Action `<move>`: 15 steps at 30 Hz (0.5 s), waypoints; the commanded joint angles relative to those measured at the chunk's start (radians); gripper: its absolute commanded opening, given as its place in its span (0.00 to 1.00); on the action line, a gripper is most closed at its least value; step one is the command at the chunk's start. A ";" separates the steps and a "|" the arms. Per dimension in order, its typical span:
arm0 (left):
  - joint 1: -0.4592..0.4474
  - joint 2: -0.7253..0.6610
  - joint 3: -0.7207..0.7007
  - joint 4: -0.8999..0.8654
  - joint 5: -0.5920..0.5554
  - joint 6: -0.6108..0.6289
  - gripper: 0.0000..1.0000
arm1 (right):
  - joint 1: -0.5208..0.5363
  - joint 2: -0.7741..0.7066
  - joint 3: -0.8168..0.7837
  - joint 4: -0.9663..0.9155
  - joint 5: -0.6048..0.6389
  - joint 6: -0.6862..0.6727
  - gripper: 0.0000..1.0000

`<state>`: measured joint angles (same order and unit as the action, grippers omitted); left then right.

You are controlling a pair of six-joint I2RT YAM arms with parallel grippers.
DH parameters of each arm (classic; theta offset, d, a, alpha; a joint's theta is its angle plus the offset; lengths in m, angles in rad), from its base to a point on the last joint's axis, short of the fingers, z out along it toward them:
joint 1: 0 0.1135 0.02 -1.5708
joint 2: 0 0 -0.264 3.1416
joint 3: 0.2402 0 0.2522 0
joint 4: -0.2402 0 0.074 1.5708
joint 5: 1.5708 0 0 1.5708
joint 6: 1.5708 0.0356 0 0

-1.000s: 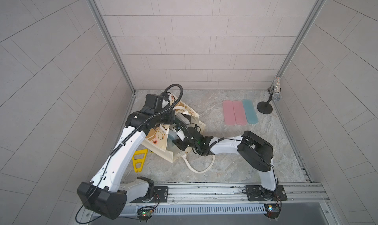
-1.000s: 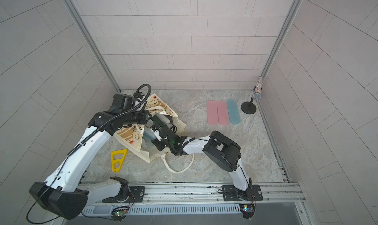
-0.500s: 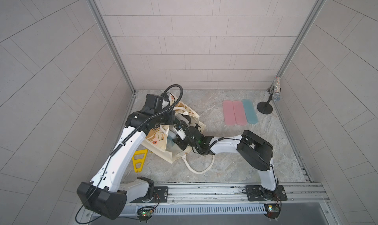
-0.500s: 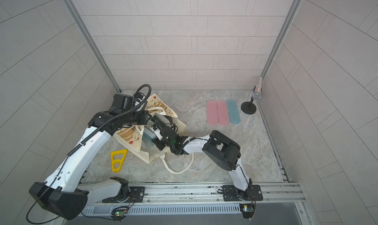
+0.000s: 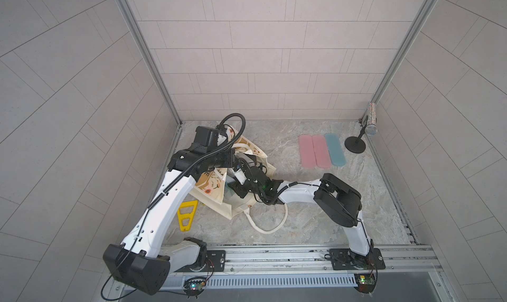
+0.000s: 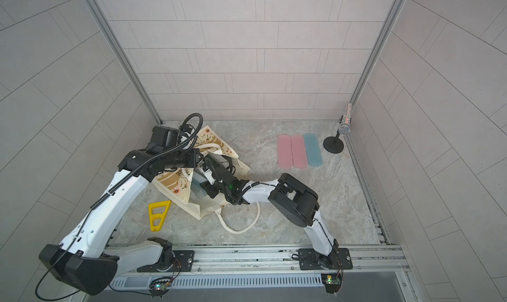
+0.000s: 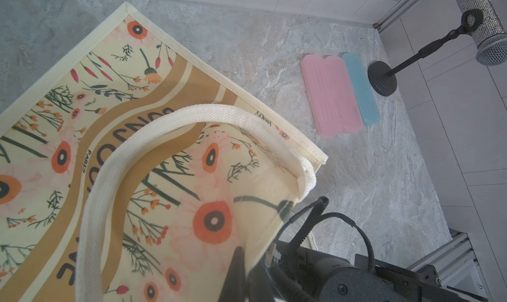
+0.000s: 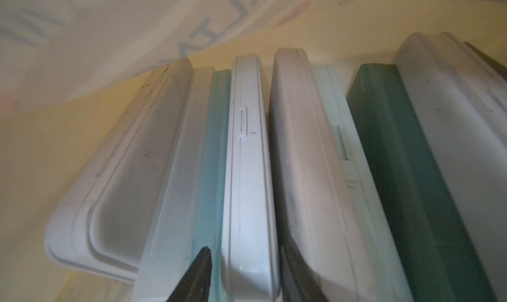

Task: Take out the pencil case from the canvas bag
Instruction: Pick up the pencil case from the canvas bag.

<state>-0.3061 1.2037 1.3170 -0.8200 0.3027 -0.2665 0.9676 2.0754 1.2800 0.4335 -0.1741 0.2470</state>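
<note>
Where the base rail runs nearest, a yellow triangular frame [image 5: 187, 215] lies flat and a rope handle [image 5: 270, 226] loops loose on the tabletop [image 5: 301, 212]. Just behind, the canvas bag [image 5: 211, 186] lies tipped on its side. Left end effector [image 7: 238, 255]: pinched together on the bag's raised upper wall. Right end effector [image 8: 245, 250]: inside the bag, fingers [image 8: 200, 276] apart astride a white pencil case [image 8: 248, 163] standing on edge in a row of others; looks like contact, but I cannot tell if it grips. Farther back: two pink cases [image 5: 314, 151] and a blue case [image 5: 334, 149] side by side. A microphone [image 5: 371, 129] stands in the far corner.
</note>
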 commanded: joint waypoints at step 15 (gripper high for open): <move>-0.005 -0.052 0.034 0.028 0.033 0.006 0.00 | -0.010 0.082 0.109 -0.173 0.044 -0.007 0.46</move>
<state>-0.3058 1.2022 1.3170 -0.8230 0.2985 -0.2600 0.9657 2.1090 1.3712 0.3347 -0.1650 0.2462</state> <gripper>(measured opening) 0.050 0.451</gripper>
